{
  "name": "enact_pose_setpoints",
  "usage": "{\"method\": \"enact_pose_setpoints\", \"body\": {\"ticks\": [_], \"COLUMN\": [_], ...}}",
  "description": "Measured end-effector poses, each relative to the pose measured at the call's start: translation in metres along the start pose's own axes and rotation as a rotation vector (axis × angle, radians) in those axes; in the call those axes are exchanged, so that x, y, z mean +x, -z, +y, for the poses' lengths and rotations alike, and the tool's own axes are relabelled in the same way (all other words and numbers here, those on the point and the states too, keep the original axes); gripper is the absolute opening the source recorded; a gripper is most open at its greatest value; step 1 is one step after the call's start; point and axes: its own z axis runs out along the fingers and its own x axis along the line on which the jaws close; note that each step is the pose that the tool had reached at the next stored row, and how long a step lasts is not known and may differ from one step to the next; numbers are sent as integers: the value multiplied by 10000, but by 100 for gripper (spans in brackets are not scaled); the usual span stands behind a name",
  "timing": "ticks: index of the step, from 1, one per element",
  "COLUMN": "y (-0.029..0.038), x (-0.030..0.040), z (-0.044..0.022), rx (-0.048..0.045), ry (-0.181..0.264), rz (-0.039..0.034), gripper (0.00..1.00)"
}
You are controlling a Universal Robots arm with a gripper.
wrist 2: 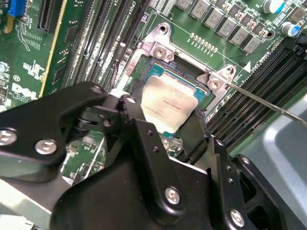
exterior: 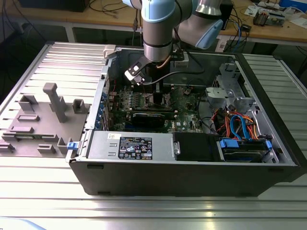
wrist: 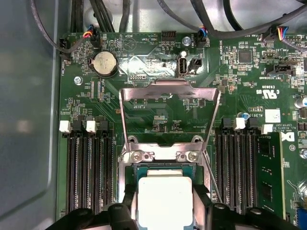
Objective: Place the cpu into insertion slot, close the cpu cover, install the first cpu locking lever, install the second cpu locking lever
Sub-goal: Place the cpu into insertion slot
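Note:
In both wrist views the cpu [wrist 2: 168, 103] [wrist: 165, 194], a small square chip with a dull silver top, sits between the black fingers [wrist 2: 130, 106] of my gripper [wrist 2: 165, 117] [wrist: 165, 206], which is not yet shut on its two sides. The chip rests in the insertion slot [wrist: 165, 166] [wrist 2: 192, 72], slightly tilted, with the silver rim showing around it. The cpu cover [wrist: 169, 92] stands swung open beyond the slot. A thin wire locking lever [wrist 2: 268, 104] [wrist: 210, 175] sticks up beside the slot. In the exterior view the gripper [exterior: 154, 90] reaches down onto the green board [exterior: 184, 103] inside the case.
Long black memory slots [wrist: 91, 172] [wrist: 235, 167] flank the socket on both sides. Case walls [exterior: 192, 175], a black card [exterior: 153, 117], cables and a drive cage [exterior: 240, 129] surround the board. A grey fixture [exterior: 43, 120] stands outside the case at the exterior view's left.

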Motion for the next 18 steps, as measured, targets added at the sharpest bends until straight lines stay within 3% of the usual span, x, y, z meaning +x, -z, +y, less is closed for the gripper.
{"method": "enact_pose_setpoints", "body": {"ticks": [1,11,15,16,18], "y": [1,49,118,133,164], "x": [-1,-3,-4,-4,-5], "z": [0,4,9,11,13], "rx": [2,16,50,57,78], "ry": [2,-86,-89,-89,-88], "rz": [-3,-13,-15,-14,-14], "gripper": [62,62,62,60,47]}}
